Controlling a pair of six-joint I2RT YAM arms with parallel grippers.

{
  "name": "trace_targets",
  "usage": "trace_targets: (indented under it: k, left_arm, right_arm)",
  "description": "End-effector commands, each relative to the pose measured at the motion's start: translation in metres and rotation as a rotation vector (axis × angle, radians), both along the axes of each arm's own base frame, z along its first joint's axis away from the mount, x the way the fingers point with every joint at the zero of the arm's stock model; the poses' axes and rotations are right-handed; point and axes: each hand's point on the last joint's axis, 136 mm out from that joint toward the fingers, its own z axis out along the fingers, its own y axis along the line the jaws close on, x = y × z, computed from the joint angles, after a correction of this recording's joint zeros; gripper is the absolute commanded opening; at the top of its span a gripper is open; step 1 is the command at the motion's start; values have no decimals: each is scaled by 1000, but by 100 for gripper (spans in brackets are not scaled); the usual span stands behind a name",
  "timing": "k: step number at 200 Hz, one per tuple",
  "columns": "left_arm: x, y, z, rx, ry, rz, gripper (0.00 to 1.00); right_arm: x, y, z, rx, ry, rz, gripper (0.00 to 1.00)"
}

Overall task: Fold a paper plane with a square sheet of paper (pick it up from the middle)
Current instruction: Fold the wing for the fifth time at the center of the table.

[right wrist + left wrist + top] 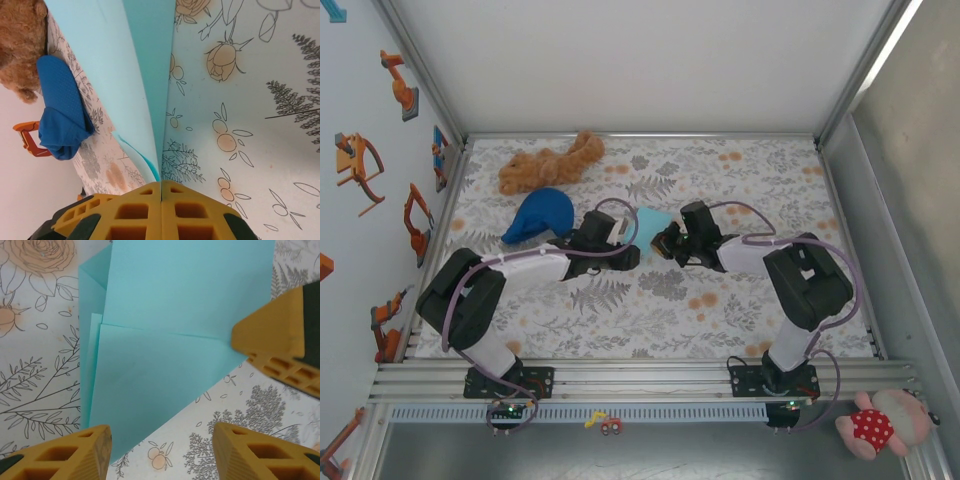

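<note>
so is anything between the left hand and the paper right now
Nothing visible. The left hand is open, with the folded paper lying just ahead of it on the mat. The right hand is shut on the paper's edge at one side, not across the way. The blue dome sits off to the side.

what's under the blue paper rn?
Only the floral tablecloth shows around the paper, plus the paper's own folded layers along one edge. Whatever lies directly beneath the sheet is covered.
</note>
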Motion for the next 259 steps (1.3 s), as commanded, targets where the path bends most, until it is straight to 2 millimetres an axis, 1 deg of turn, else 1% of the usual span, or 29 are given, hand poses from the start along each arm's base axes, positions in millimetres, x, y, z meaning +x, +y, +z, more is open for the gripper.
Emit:
trace_targets:
  k: [1, 21, 52, 76, 118, 136, 208, 233, 259]
  left_arm:
    - [8, -6, 14, 42, -177, -98, 57]
    - [8, -13, 13, 55, -246, -149, 57]
    - [8, -22, 6, 119, -326, -223, 57]
    - [11, -24, 2, 160, -395, -249, 56]
    - [11, -28, 0, 172, -534, -292, 54]
    - [10, -30, -3, 175, -558, -319, 54]
    - [15, -32, -16, 218, -604, -339, 53]
    - [14, -33, -17, 220, -602, -342, 50]
    - [12, -33, -20, 216, -590, -350, 44]
  right_arm:
    - [0, 1, 17, 23, 15, 9, 0]
    - [1, 3, 20, 41, 31, 12, 0]
    - [3, 4, 23, 55, 50, 9, 0]
    - [4, 3, 23, 58, 67, 4, 0]
    - [5, 3, 22, 78, 99, -2, 0]
    - [5, 3, 22, 84, 110, -2, 0]
    - [3, 2, 17, 88, 158, -5, 0]
    - [2, 1, 15, 84, 168, -7, 0]
    - [2, 0, 16, 80, 172, -9, 0]
